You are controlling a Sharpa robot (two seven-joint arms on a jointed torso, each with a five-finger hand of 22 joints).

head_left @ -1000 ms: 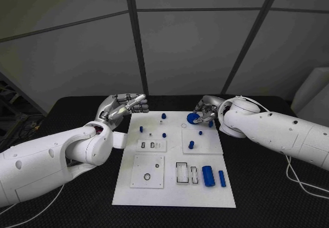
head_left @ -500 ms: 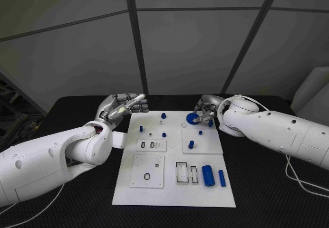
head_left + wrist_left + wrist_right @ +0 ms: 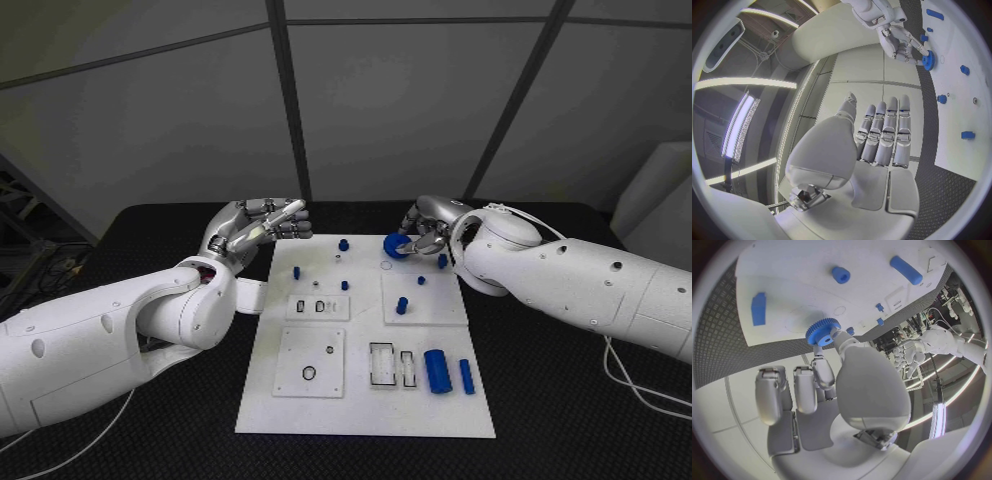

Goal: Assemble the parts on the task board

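1. The right hand (image 3: 420,232) pinches a blue gear (image 3: 395,246) over the far end of the white board (image 3: 274,400)
2. The left hand (image 3: 257,228) hovers beside the board's far-left corner, fingers together, holding nothing

Matt white task board (image 3: 368,400) on a rough, textured black table (image 3: 562,400); blue plastic toothed gear (image 3: 822,331), silvery metallic right hand (image 3: 826,385)

light: dim, bluish, even | glare: ceiling strip lamps, wrist views | distortion: fisheye bending edges
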